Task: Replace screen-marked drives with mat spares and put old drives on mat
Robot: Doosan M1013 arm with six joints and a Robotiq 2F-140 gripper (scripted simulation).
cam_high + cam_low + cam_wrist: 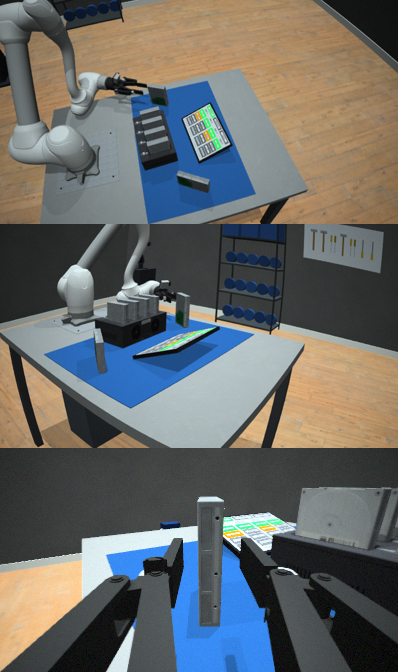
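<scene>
My gripper (142,88) is open, level with the upper part of a grey spare drive (157,95) that stands on end on the far end of the blue mat (192,155). In the wrist view the drive (209,560) stands edge-on just ahead of my finger gap (212,548), with clear space on both sides. The black dock (155,138) holds several upright drives. The tilted screen (206,132) shows two orange marks among green ones. A second spare drive (192,181) stands on its long edge at the near end of the mat.
The dock (340,568) is close on my right in the wrist view. The arm's base plate (86,161) sits on the grey table to the left of the mat. A shelf rack (250,274) stands beyond the table.
</scene>
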